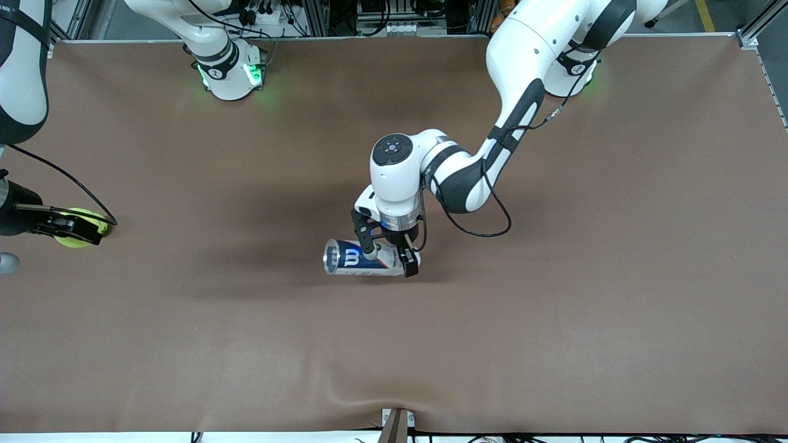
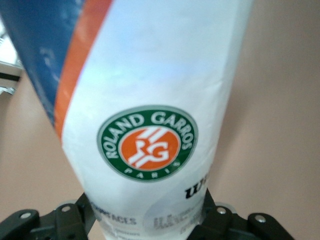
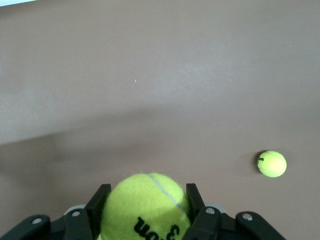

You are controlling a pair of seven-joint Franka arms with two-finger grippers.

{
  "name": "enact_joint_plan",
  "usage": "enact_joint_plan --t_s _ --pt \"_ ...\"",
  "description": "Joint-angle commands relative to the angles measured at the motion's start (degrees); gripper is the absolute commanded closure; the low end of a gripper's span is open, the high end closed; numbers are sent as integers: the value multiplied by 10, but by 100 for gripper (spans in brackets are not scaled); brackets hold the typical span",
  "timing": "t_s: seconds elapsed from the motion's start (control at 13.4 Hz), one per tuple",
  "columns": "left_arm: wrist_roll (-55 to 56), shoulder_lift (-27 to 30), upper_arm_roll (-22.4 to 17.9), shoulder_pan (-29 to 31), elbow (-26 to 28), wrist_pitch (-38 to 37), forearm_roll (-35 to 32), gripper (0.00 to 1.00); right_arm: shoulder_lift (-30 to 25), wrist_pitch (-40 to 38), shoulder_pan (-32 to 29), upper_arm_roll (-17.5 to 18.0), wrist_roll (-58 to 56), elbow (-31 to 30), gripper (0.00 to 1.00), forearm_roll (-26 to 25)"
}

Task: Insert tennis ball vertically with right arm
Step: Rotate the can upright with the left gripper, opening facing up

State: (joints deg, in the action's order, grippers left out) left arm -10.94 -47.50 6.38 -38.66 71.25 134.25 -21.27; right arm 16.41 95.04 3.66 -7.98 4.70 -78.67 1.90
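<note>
A white, blue and orange tennis ball can is held on its side above the middle of the brown table, its rimmed end turned toward the right arm's end. My left gripper is shut on the can from above. In the left wrist view the can fills the frame, with the left gripper clamped round its white part. At the right arm's end of the table my right gripper is shut on a yellow-green tennis ball. The right wrist view shows that ball squeezed between the fingers.
A second tennis ball lies loose on the table in the right wrist view. A cable trails from the right arm over the table. A small bracket sticks up at the table edge nearest the front camera.
</note>
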Motion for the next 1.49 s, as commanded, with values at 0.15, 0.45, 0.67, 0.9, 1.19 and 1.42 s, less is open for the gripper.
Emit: enact_joint_plan --t_s 0.15,0.45,0.67,0.9,1.19,1.42 --pt "133 -1 0 -3 15 148 52 20 0 -4 -1 2 10 6 100 -7" --pt "221 -28 0 -16 20 250 48 20 1 -4 -1 2 10 6 100 -8" --pt "259 -50 -6 -29 29 325 46 20 1 -4 -1 2 11 6 100 -8" --pt "261 -79 -7 -30 46 419 45 19 1 -3 -1 2 11 6 100 -8" --pt "260 -119 -22 -30 58 543 45 19 2 -3 -1 2 10 6 100 -8" --pt "254 -138 -27 -30 59 580 45 18 2 -3 -1 2 11 6 100 -8"
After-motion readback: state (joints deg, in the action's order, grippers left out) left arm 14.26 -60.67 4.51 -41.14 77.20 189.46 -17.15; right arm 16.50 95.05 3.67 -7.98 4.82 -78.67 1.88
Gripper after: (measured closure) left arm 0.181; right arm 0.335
